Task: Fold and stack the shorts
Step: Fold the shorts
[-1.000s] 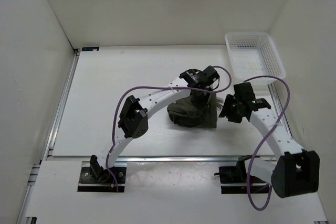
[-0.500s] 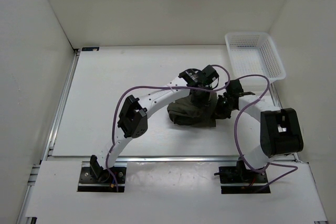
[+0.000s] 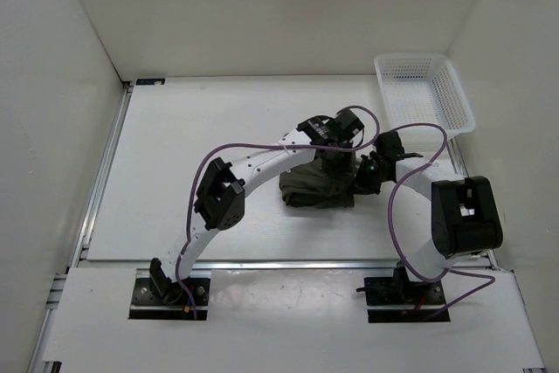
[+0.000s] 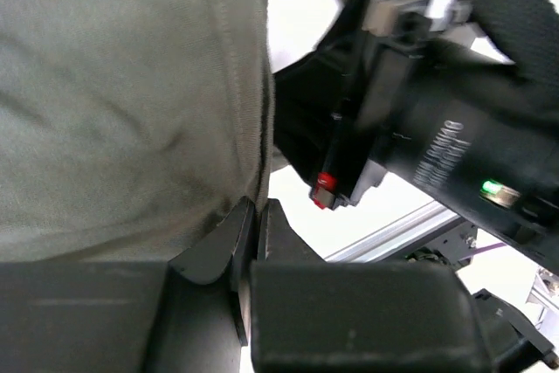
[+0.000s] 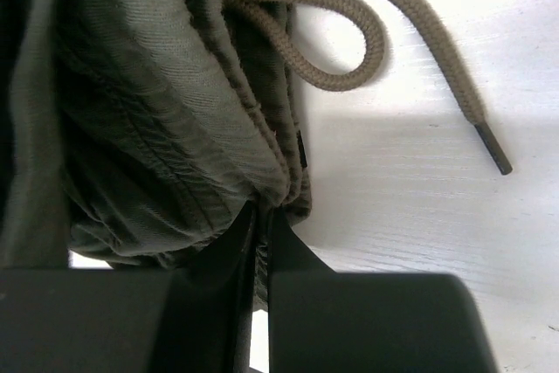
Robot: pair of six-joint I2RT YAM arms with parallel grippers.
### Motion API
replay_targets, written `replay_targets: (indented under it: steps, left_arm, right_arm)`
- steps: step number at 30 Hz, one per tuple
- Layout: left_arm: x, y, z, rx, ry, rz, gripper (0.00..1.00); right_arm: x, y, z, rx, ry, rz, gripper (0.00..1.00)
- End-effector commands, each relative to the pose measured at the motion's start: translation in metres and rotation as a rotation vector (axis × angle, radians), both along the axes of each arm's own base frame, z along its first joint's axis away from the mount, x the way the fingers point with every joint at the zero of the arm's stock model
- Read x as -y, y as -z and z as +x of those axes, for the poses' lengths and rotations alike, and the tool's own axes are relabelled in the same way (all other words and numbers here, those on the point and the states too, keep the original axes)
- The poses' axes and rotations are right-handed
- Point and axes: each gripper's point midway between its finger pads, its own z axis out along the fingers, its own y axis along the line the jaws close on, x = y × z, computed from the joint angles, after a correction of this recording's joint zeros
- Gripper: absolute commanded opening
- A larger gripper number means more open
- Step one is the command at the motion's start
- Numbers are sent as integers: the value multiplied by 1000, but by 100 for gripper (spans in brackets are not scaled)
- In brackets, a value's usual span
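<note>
As your left gripper (image 4: pixel 258 216) and right gripper (image 5: pixel 260 220) each clamp tight on the shorts (image 3: pixel 313 189), they lie left-to-right, waistband (image 5: pixel 253 120) rightward.

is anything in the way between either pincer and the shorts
Nothing visible stands in the way. The left pincer and the right pincer are each shut on an edge of the shorts, gripping the cloth directly.

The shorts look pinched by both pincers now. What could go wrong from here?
The left pincer and right pincer each nip only a thin edge of the shorts, so cloth may slip free. The two pincers sit very close together and could bump. The loose drawstring might snag or trail out of a fold.
</note>
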Motion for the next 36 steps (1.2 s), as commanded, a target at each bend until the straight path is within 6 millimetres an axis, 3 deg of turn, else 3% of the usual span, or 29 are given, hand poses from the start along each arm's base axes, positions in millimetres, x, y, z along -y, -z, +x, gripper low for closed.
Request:
replay_targets:
  steps: [1, 5, 8, 9, 11, 12, 13, 16, 19, 20, 22, 26, 27, 29, 32, 35, 36]
  left_arm:
    - [3, -13, -12, -24, -11, -43, 11]
    - [4, 2, -23, -65, 1, -22, 11]
    - [-4, 17, -28, -96, 0, 25, 24]
    - [-4, 17, -28, -96, 0, 25, 33]
    - [-6, 5, -29, -84, 0, 7, 42]
    - [-9, -1, -29, -73, -5, 7, 53]
    - [-7, -6, -26, -58, -10, 1, 57]
    - [-1, -33, -22, -17, 0, -54, 59]
    - [-5, -47, -19, -9, 3, -69, 59]
    - [-8, -63, -13, 15, 0, -96, 59]
    - [-21, -75, -4, 21, -28, -102, 59]
    - [-71, -97, 15, 61, -96, -88, 54]
    - [-81, -97, 19, 70, -108, -74, 53]
    - [-105, -102, 27, 89, -150, -59, 45]
    - [-136, -68, 27, 70, -184, 47, 33]
    - [-152, -48, 29, 42, -193, 93, 33]
    - [-156, -39, 27, 36, -187, 120, 38]
  right_arm:
    - [3, -1, 4, 28, 12, -21, 0]
    - [8, 1, 3, 22, 22, -45, 0]
    - [9, 0, 2, 23, 26, -53, 0]
    - [11, 3, 0, 16, 30, -63, 0]
    - [11, 0, 1, 26, 30, -61, 0]
    - [11, -2, -1, 28, 30, -61, 0]
    - [13, -2, 0, 29, 34, -69, 0]
    - [15, -2, -3, 24, 28, -83, 2]
    - [17, -10, -5, 39, 33, -88, 10]
    - [19, -15, -1, 62, 30, -101, 20]
    - [22, -22, -7, 66, 25, -113, 25]
    - [34, -42, -10, 113, 25, -173, 49]
    - [37, -50, -11, 136, 32, -178, 62]
    - [39, -66, -10, 175, 20, -189, 69]
    - [35, -78, -13, 200, 5, -204, 73]
    - [14, -88, -15, 214, -51, -147, 69]
    - [5, -88, -19, 212, -81, -125, 69]
